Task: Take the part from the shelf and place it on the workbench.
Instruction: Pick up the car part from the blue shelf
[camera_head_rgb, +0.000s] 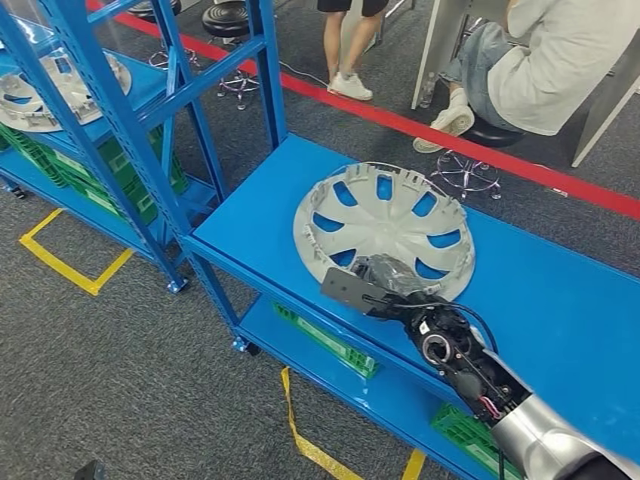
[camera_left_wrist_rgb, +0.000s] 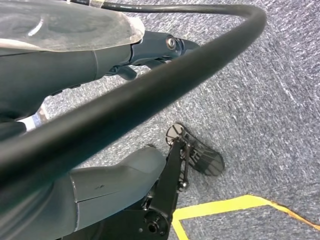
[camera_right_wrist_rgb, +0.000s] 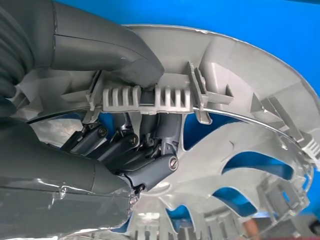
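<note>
Head view: a round silver-grey plastic wheel cover with curved spoke openings (camera_head_rgb: 385, 228) lies flat, ribbed inner side up, on the bright blue flat top of a metal shelf (camera_head_rgb: 558, 310). The robot's right hand (camera_head_rgb: 381, 280) reaches in from the lower right and sits at the cover's near rim. To the left stands a blue steel shelf rack (camera_head_rgb: 113, 110), with another grey wheel cover (camera_head_rgb: 53, 90) on its upper level and green plastic crates (camera_head_rgb: 136, 185) below. A red floor line (camera_head_rgb: 483, 150) runs behind the shelf; beyond it a seated person in a white top (camera_head_rgb: 558, 60) and a standing person's legs (camera_head_rgb: 349, 50).

Left wrist view: the left hand (camera_left_wrist_rgb: 151, 50) hangs over grey carpet (camera_left_wrist_rgb: 264, 110) with a yellow tape line (camera_left_wrist_rgb: 226, 205). Its fingers are mostly hidden, so I cannot tell whether it is released or clenched; nothing shows in it.

Right wrist view: the thick grey thumb (camera_right_wrist_rgb: 124, 55) presses the outside of the cover's rim by the toothed clip, and the dark fingers (camera_right_wrist_rgb: 151, 145) hook under it from inside, so this hand is grasping the cover.

Judgement: the part still lies on the shelf, so picking is at its start. The next move calls for keeping the pinch and lifting the cover off the shelf
</note>
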